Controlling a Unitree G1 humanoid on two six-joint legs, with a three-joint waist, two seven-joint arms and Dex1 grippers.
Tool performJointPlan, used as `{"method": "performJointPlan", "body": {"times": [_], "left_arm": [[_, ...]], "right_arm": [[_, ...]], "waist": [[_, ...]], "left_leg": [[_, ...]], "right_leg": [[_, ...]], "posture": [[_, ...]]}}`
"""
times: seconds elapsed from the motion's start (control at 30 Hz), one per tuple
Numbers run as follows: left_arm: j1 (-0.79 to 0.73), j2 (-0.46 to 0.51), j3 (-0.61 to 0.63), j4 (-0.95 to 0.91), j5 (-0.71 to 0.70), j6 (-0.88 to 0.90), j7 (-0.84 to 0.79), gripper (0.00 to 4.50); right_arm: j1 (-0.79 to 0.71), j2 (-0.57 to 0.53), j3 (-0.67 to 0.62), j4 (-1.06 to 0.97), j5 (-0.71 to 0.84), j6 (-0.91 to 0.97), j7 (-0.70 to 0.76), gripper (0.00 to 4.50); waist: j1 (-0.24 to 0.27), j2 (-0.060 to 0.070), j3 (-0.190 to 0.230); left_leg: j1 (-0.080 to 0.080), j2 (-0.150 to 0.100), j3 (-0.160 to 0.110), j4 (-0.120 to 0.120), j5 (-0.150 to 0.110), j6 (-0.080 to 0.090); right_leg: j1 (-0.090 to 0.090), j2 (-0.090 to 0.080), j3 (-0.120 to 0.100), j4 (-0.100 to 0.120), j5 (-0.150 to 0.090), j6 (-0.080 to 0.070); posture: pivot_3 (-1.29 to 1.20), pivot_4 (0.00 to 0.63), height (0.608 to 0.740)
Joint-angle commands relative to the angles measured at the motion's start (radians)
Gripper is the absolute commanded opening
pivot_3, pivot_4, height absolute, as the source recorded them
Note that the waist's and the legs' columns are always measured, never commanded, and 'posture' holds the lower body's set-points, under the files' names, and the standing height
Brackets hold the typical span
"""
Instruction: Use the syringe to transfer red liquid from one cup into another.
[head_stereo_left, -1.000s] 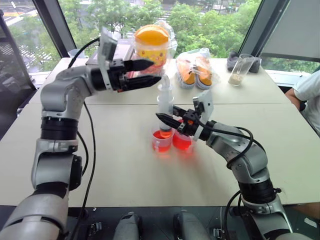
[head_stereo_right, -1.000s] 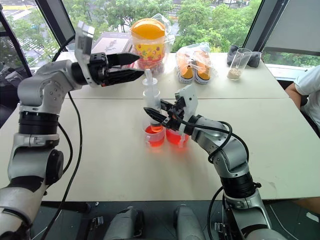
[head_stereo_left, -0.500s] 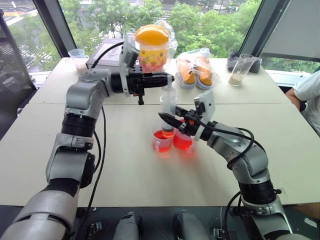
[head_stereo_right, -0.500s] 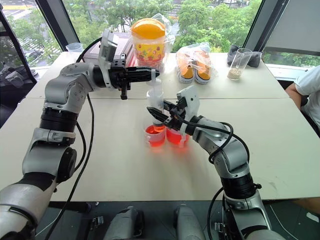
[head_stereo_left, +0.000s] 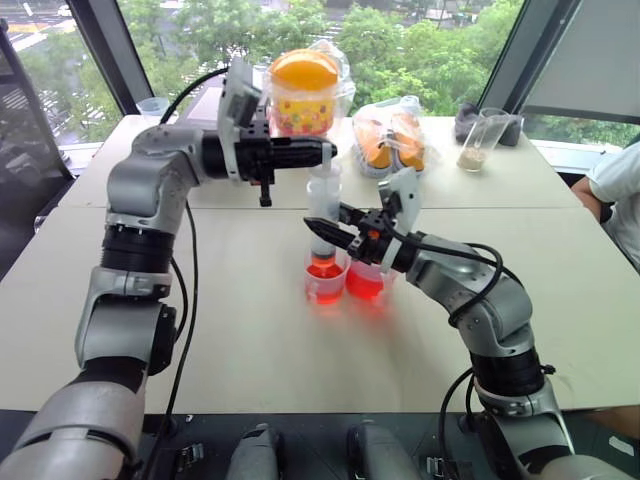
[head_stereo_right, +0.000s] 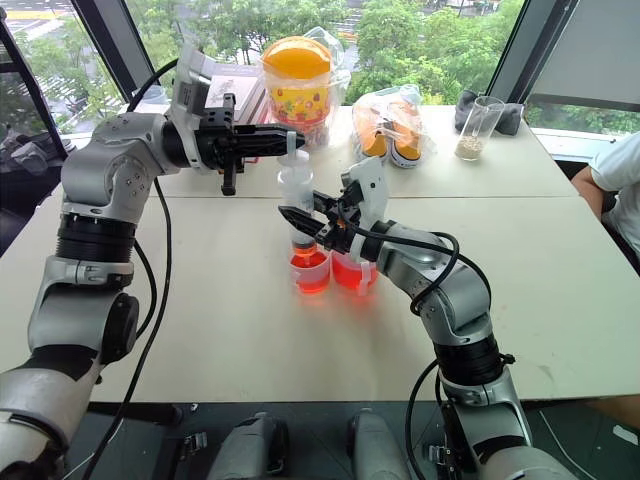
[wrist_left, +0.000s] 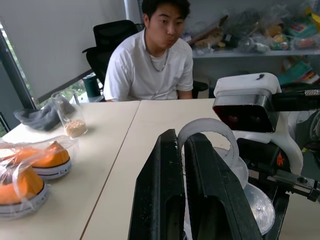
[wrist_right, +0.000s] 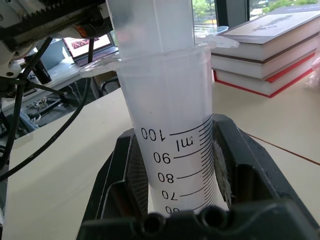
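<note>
The syringe stands upright over the middle of the table, its lower end dipping into the one cup, which holds red liquid. A second cup, also red inside, sits touching it on the robot's right side. The right hand reaches in level from the right and is clamped on the syringe's clear barrel, one black finger on each side, just below the graduation marks at the barrel's upper end. The left hand comes across level from the left, higher up, its two fingers pressed together at the plunger's top ring; the ring curves round one finger. Behind them on the table are an orange-lidded jar, a bag of orange shoes and a glass with grain. A person in a white shirt sits at the table's right end.
</note>
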Motion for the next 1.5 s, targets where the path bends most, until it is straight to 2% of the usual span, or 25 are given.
{"method": "performJointPlan", "body": {"times": [0.03, 0.47, 0.7, 0.73, 0.77, 0.83, 1.0, 1.17, 1.3, 1.4, 1.5], "left_arm": [[0.043, -0.020, -0.060, -0.049, -0.005, 0.025, -0.040, 0.04], [0.167, -0.007, -0.096, -0.136, 0.012, 0.046, 0.006, 0.04], [0.068, 0.040, 0.011, -0.063, -0.043, 0.124, 0.046, 0.04], [0.051, 0.057, 0.034, -0.053, -0.058, 0.146, 0.048, 0.66], [0.041, 0.073, 0.050, -0.049, -0.071, 0.166, 0.048, 0.94], [0.039, 0.102, 0.068, -0.054, -0.084, 0.183, 0.042, 1.79], [0.079, 0.177, 0.098, -0.091, -0.113, 0.196, 0.018, 4.39], [0.160, 0.230, 0.107, -0.154, -0.127, 0.219, 0.016, 4.46], [0.226, 0.235, 0.113, -0.215, -0.146, 0.229, 0.041, 4.46], [0.261, 0.220, 0.111, -0.237, -0.141, 0.224, 0.075, 4.46], [0.295, 0.211, 0.110, -0.267, -0.153, 0.223, 0.084, 4.46]], "right_arm": [[-0.099, 0.001, -0.086, -0.076, 0.035, -0.033, -0.024, 1.40], [-0.150, -0.051, -0.128, -0.089, 0.079, 0.003, -0.040, 1.40], [-0.101, -0.042, -0.090, -0.081, 0.066, -0.003, -0.031, 1.40], [-0.087, -0.041, -0.080, -0.077, 0.061, -0.007, -0.028, 1.40], [-0.076, -0.041, -0.072, -0.074, 0.056, -0.010, -0.028, 1.40], [-0.060, -0.039, -0.064, -0.071, 0.051, -0.014, -0.027, 1.40], [-0.040, -0.037, -0.057, -0.073, 0.050, -0.015, -0.023, 1.40], [-0.057, -0.038, -0.072, -0.072, 0.067, 0.003, -0.024, 1.40], [-0.133, -0.062, -0.128, -0.082, 0.132, 0.089, -0.043, 1.40], [-0.269, -0.125, -0.217, -0.036, 0.198, 0.232, -0.092, 1.40], [-0.433, -0.199, -0.316, 0.109, 0.224, 0.439, -0.186, 1.40]], "waist": [[-0.001, 0.000, 0.000], [-0.002, 0.000, 0.000], [-0.002, 0.000, 0.000], [-0.003, 0.000, 0.000], [-0.005, 0.000, 0.000], [-0.007, 0.000, 0.000], [-0.007, 0.000, 0.000], [-0.004, 0.000, 0.000], [-0.002, 0.000, 0.000], [-0.001, 0.000, 0.000], [0.000, 0.000, 0.000]], "left_leg": [[0.000, 0.000, 0.000, 0.000, 0.000, 0.000], [0.000, 0.000, 0.000, 0.000, 0.000, 0.000], [0.000, 0.000, 0.000, 0.000, 0.000, 0.000], [0.000, 0.000, 0.000, 0.000, 0.000, 0.000], [0.000, 0.000, 0.000, 0.000, 0.000, 0.000], [0.000, 0.000, 0.000, 0.000, 0.000, 0.000], [0.000, 0.001, 0.000, -0.001, 0.000, 0.000], [0.000, 0.000, 0.000, -0.001, 0.000, 0.000], [0.000, 0.000, 0.000, -0.001, 0.000, 0.000], [0.000, 0.000, 0.000, 0.000, 0.000, 0.000], [0.000, 0.000, 0.001, 0.000, 0.000, 0.000]], "right_leg": [[0.000, 0.000, 0.000, 0.000, 0.000, 0.000], [0.000, 0.000, 0.000, 0.000, 0.000, 0.000], [0.000, 0.000, 0.000, 0.000, 0.000, 0.000], [0.000, 0.000, 0.000, 0.000, 0.000, 0.000], [0.000, 0.000, 0.000, 0.000, 0.000, 0.000], [0.000, 0.000, 0.000, 0.000, 0.000, 0.000], [0.000, 0.001, 0.000, 0.000, 0.000, 0.000], [0.000, 0.000, 0.000, 0.000, 0.000, 0.000], [0.000, 0.000, 0.000, 0.000, 0.000, 0.000], [0.000, -0.001, 0.000, 0.000, 0.000, 0.000], [0.000, -0.001, 0.000, 0.000, 0.000, 0.000]], "posture": [[0.00, 0.150, 0.740], [0.00, 0.150, 0.740], [0.00, 0.150, 0.740], [0.00, 0.150, 0.740], [0.00, 0.150, 0.740], [0.00, 0.150, 0.740], [0.00, 0.150, 0.740], [0.00, 0.150, 0.740], [0.00, 0.150, 0.740], [0.00, 0.150, 0.740], [0.00, 0.150, 0.740]]}}
